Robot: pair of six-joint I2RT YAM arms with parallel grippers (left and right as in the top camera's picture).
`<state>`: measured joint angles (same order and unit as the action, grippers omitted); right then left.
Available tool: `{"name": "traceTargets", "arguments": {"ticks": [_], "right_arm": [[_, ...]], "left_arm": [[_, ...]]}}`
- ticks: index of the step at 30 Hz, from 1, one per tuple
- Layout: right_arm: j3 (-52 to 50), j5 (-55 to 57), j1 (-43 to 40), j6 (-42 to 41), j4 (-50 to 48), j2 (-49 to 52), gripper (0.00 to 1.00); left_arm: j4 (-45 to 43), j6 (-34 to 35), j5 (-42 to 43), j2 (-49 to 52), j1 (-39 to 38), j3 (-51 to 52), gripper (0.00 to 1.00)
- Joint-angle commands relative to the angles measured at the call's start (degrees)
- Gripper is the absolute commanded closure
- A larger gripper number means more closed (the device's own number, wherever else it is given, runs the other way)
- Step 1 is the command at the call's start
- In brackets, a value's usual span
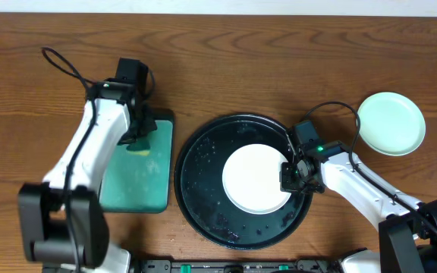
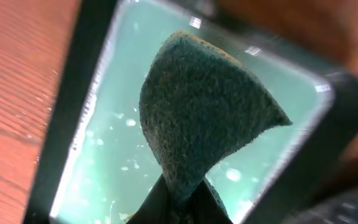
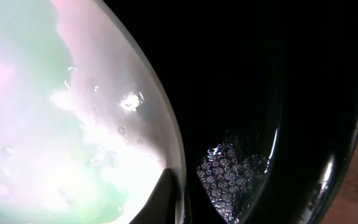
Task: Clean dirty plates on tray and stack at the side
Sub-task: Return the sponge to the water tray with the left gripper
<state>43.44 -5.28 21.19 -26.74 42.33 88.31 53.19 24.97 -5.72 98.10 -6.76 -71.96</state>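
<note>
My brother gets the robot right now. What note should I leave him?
Left gripper: shut on the sponge, above the green tray.
Right gripper: shut on the white plate's rim; plate lies in the black tray.
Done: one mint-green plate sits on the table to the right, off the tray.
Left: finish the white plate and stack it there.

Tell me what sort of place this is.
Probably a robot test bench set up for dishwashing, not a kitchen: two robot arms at a wooden table, a sponge over a green tray, a white plate on a wet black tray.
</note>
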Motion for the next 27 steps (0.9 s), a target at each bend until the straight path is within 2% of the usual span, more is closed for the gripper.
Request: {"name": "traceTargets", "arguments": {"ticks": [1, 8, 9, 11, 12, 18, 20, 22, 27], "right_arm": [[-1.9, 6.3, 0.2, 0.7, 0.3, 1.3, 0.99], [-1.9, 6.3, 0.2, 0.7, 0.3, 1.3, 0.99], [-1.9, 6.3, 0.2, 0.7, 0.3, 1.3, 0.99], [-1.9, 6.3, 0.2, 0.7, 0.3, 1.3, 0.99], [-1.9, 6.3, 0.2, 0.7, 0.3, 1.3, 0.99], [-1.9, 6.3, 0.2, 0.7, -0.2, 1.3, 0.99], [-1.9, 6.3, 0.2, 0.7, -0.3, 1.3, 0.99], [-1.9, 6.3, 0.2, 0.7, -0.4, 1.3, 0.99], [-1.9, 6.3, 0.2, 0.7, -0.6, 1.3, 0.99]], "left_arm": [[-0.5, -1.4, 1.9, 5.6, 0.2, 3.0, 0.93], [-3.0, -1.0, 1.9, 9.9, 0.2, 4.8, 0.92], [-3.0, -1.0, 1.9, 9.9, 0.2, 4.8, 0.89], [-2.9, -1.0, 1.9, 9.9, 0.2, 4.8, 0.64], [-2.8, -1.5, 1.9, 9.9, 0.2, 4.8, 0.57], [-3.1, -5.7, 0.0, 4.7, -0.1, 4.6, 0.47], [-3.0, -6.2, -0.3, 0.5, -0.3, 4.5, 0.41], [-2.4, -6.1, -0.3, -5.0, -0.4, 4.5, 0.31], [0.4, -6.1, -0.3, -19.0, -1.2, 4.5, 0.27]]}}
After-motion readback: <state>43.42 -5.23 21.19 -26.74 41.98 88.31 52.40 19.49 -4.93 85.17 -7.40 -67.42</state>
